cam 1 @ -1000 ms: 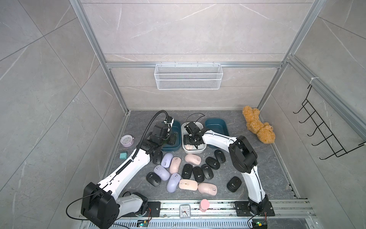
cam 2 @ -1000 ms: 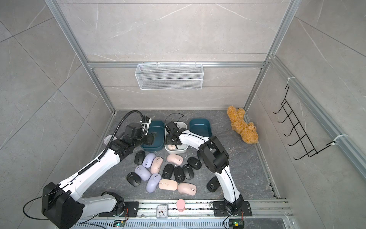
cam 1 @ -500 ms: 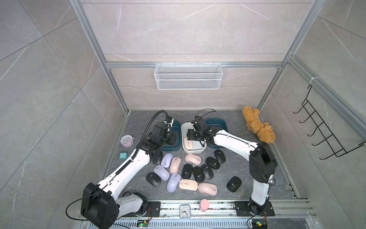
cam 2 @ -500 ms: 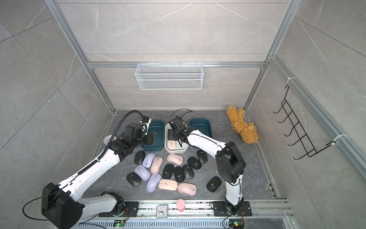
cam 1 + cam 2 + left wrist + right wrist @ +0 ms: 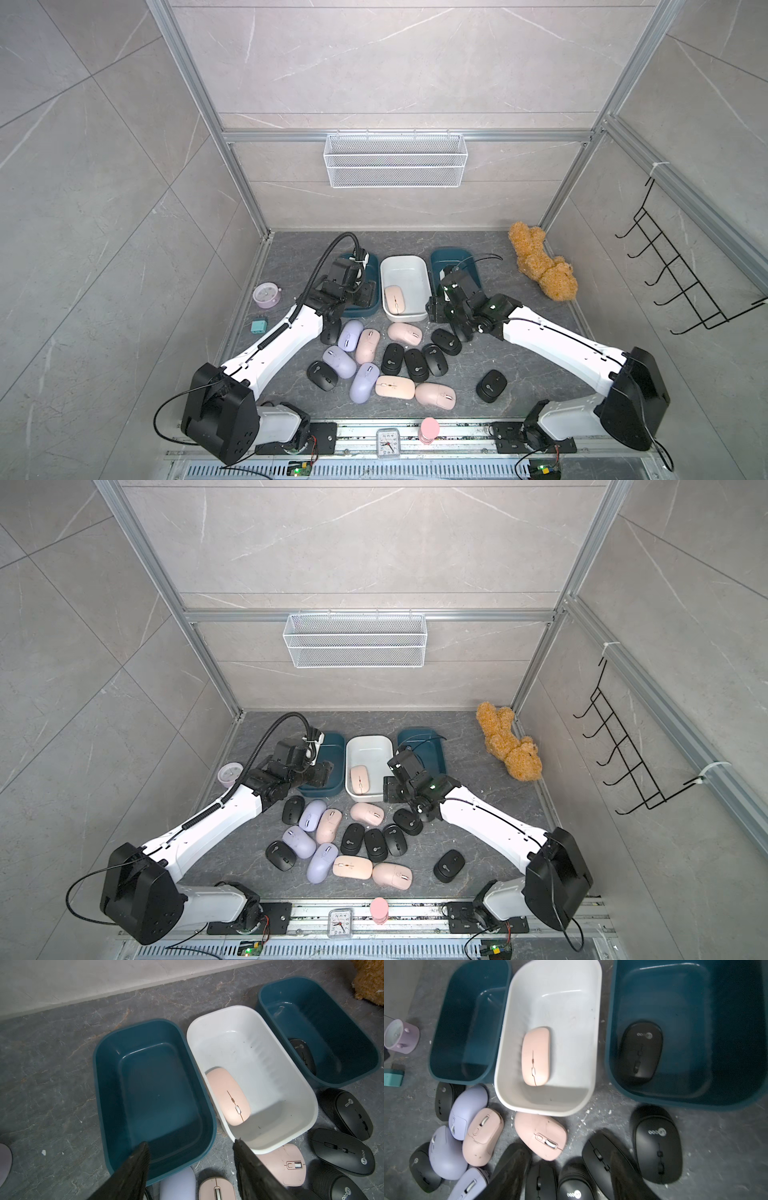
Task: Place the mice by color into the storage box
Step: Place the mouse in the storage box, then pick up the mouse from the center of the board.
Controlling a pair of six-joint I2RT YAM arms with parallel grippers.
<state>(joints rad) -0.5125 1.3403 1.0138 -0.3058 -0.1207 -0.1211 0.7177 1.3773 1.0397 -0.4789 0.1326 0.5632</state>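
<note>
Looking past your left pincer (image 5: 191, 1145), whose jaws stand apart with nothing between them, you see three boxes. The near teal box (image 5: 153, 1088) is just ahead of it. Beside that, the white box (image 5: 239, 1047) holds one pink mouse (image 5: 228, 1097), and the far teal box (image 5: 342, 1022) holds one black mouse (image 5: 303, 1055). Your right pincer (image 5: 566, 1167) is also open and empty. Close around it on the desk (image 5: 519, 374) lie eight black mice (image 5: 491, 385), four pink mice (image 5: 435, 395) and three lavender mice (image 5: 364, 382).
</note>
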